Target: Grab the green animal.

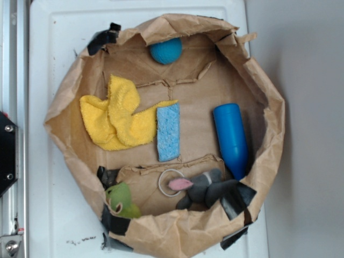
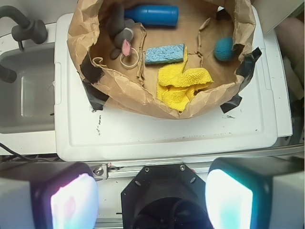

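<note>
The green animal is a small lime-green plush. It lies inside the brown paper bag at its near-left corner, against the wall and next to black tape. In the wrist view it is hidden behind the bag's front wall. My gripper shows only in the wrist view. It is open wide and empty, with both pads far apart at the bottom of the frame. It is high above the robot's base and well back from the bag. The gripper does not show in the exterior view.
The bag also holds a grey plush with a pink ear, a white ring, a blue sponge, a yellow cloth, a blue bottle and a teal ball. A sink lies beside the white board.
</note>
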Controlling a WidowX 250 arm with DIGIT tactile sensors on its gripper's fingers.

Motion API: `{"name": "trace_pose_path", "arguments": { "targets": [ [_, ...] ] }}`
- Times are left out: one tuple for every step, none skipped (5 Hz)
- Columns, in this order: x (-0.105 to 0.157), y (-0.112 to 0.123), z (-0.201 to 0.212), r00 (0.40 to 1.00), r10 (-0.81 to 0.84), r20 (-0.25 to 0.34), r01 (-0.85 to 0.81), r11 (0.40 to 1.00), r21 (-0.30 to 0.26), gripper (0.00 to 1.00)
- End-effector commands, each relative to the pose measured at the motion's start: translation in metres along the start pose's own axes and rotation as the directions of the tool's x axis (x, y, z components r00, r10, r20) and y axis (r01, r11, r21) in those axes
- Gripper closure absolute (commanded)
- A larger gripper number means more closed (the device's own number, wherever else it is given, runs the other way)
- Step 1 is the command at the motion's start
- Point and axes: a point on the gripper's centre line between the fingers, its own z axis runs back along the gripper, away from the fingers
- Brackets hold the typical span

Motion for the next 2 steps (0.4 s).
{"name": "trace_pose_path", "arguments": {
  "targets": [
    [0.000,0.000,0.000,1.000,0.000,0.000,0.000,1.000,0.000,0.00],
    [0.030,-0.014,-0.001,0.999,0.037,0.000,-0.037,0.999,-0.014,0.00]
  ]
}}
